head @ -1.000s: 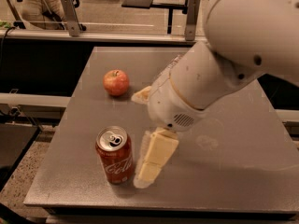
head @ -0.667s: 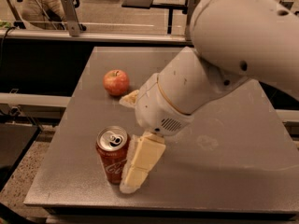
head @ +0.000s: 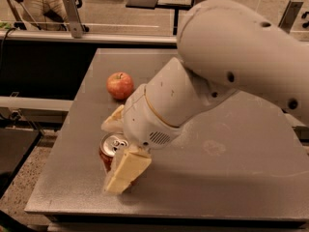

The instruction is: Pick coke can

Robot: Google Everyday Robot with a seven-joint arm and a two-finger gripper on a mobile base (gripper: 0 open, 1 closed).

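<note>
The coke can (head: 106,154), red with a silver top and pull tab, stands upright near the front left of the grey table (head: 227,178). My gripper (head: 118,146) has come down over it from the right and is open. One cream finger (head: 126,170) is on the near side of the can and covers part of it. The other finger (head: 113,121) is on the far side. The can stands on the table. The large white arm hides the middle of the table.
A red apple (head: 119,85) sits on the table behind the can, towards the back left. The table's left and front edges are close to the can. Beyond the table are a rail, a seated person (head: 41,1) and office furniture.
My gripper has moved left towards the can. Its near finger went from the can's right side to in front of it, so the fingers now straddle the can. The can and the apple have not moved.
</note>
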